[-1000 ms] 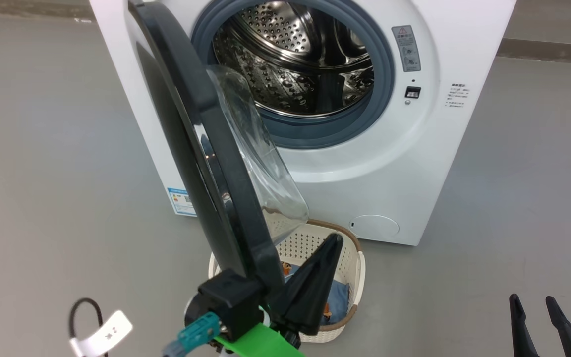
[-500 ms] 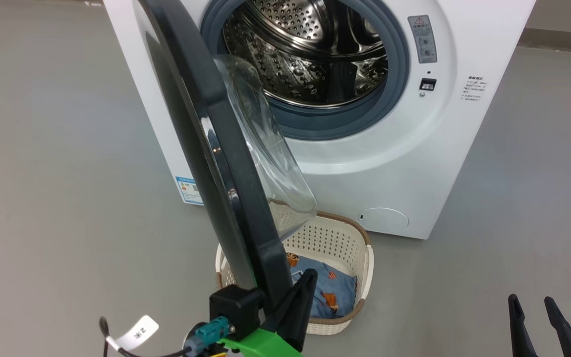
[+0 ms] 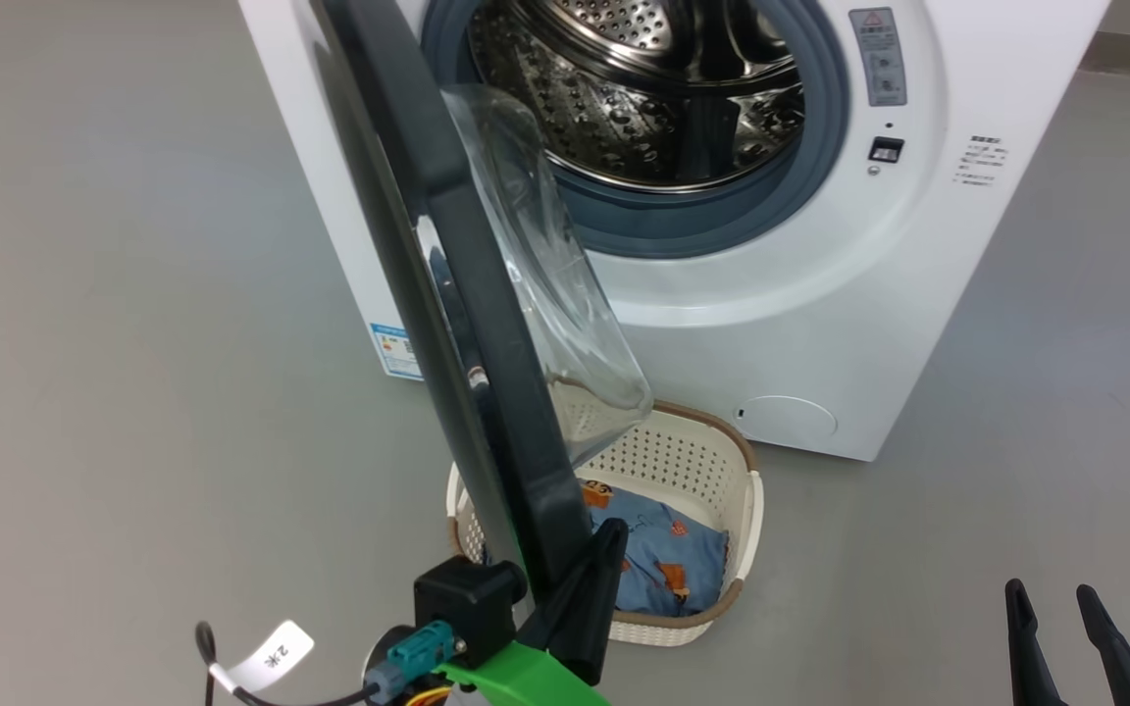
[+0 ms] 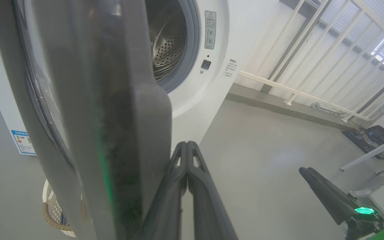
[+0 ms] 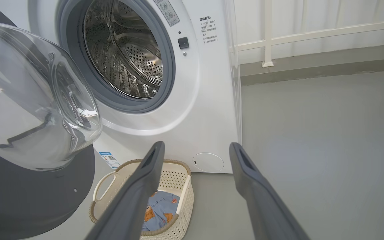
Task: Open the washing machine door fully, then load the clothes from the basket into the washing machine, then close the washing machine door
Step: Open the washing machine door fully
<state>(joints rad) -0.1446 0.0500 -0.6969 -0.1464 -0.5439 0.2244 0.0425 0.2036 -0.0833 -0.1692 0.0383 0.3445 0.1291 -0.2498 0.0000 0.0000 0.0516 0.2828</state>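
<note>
The white washing machine (image 3: 771, 324) stands ahead with its steel drum (image 3: 663, 88) exposed. The washing machine door (image 3: 487, 373) hangs open edge-on towards me, its clear glass bowl (image 3: 555, 275) bulging right. My left gripper (image 3: 612, 537) is shut, fingers pressed together against the inner side of the door's lower rim (image 4: 112, 140), nothing between them (image 4: 187, 146). Below the door sits the basket (image 3: 722, 461) holding the light blue clothes (image 3: 663, 564), also seen from the right wrist (image 5: 157, 208). My right gripper (image 3: 1060, 608) hovers open at the lower right, away from everything (image 5: 197, 146).
Grey floor (image 3: 133, 343) spreads left and right of the machine. A white railing (image 4: 312, 66) on a low ledge runs behind on the right. A tagged cable (image 3: 271, 652) hangs by my left wrist. A dark case (image 4: 372, 136) lies near the railing.
The head camera has shifted, so the machine sits higher and further right. My left gripper has slid lower along the door's inner rim, uncovering more of the clothes. The right gripper is unchanged.
</note>
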